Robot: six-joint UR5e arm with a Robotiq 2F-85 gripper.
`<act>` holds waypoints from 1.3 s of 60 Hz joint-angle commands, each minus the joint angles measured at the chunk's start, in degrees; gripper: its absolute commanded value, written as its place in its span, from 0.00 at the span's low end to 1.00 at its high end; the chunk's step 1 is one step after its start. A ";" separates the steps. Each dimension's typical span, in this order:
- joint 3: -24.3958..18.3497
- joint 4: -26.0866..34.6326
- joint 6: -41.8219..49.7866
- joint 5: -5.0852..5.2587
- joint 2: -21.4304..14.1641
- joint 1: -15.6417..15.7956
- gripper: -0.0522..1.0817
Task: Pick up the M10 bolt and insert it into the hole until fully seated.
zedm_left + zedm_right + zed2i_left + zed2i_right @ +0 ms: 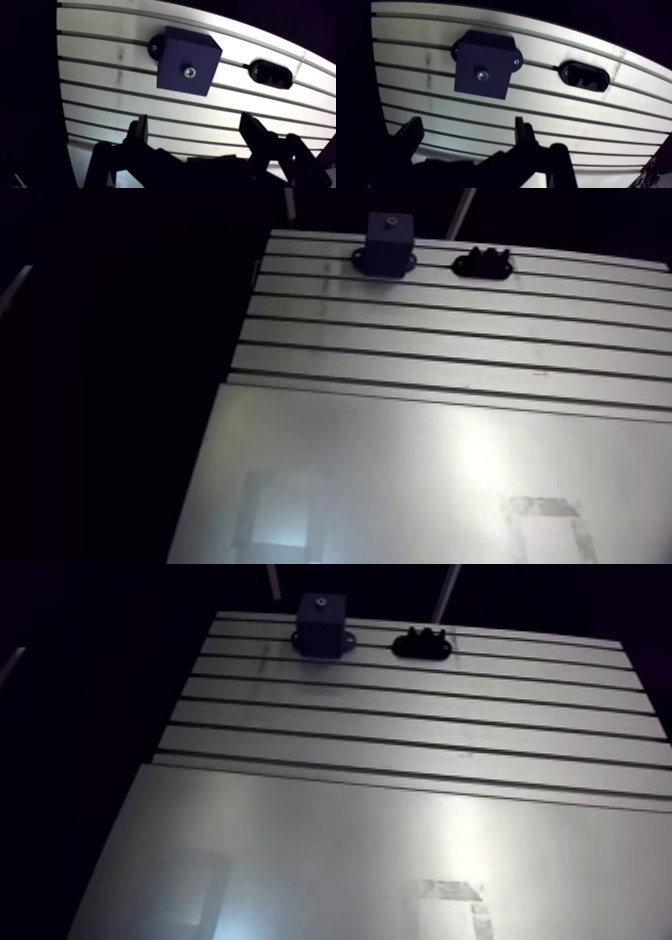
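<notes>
The slotted counter (100, 70) fills the wrist view. The end effector (195, 120) hangs above it with its two fingers (141, 131) spread wide. Nothing is between them and they touch nothing; bare slots show through the gap.

Ahead of the end effector stands a dark block (172, 60), fixed to the counter by an ear on each side. A black holder (271, 74) lies near the block, apart from it, on the same band of slots.

The bolt (189, 72) sits in the hole in the block's top face. Only its shiny head shows, and whether it is fully down I cannot tell.

Only the wrist view shows the end effector and the bolt head clearly. The arm view gives the wider layout: block (386, 246) and holder (484, 262) stand by the counter's far edge, the bolt is a faint speck on the block's top, and a smooth plate (400, 458) with a pale square patch (280, 513) covers the near part.
</notes>
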 commanded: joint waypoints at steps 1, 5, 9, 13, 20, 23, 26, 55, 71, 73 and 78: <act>10.04 0.45 0.20 -0.22 -15.10 -0.45 0.05; 12.68 0.35 0.12 -0.38 -18.39 -0.47 0.05; 15.08 0.27 0.27 -0.32 -21.08 -0.56 0.05; 18.20 -0.38 0.29 -0.31 -24.45 -0.73 0.05; 20.37 -1.29 0.20 -0.31 -27.40 -0.90 0.05; 21.43 -1.72 0.20 -0.31 -28.84 -1.40 0.05; 22.24 -2.23 0.27 -0.05 -30.17 -2.08 0.05; 28.75 -11.96 2.40 0.65 -33.00 -3.29 0.05; 28.65 -11.88 3.10 0.57 -34.62 -3.13 0.05; 28.65 -11.87 3.17 0.57 -34.82 -3.19 0.05; 28.41 -11.57 3.19 0.57 -34.92 -3.20 0.05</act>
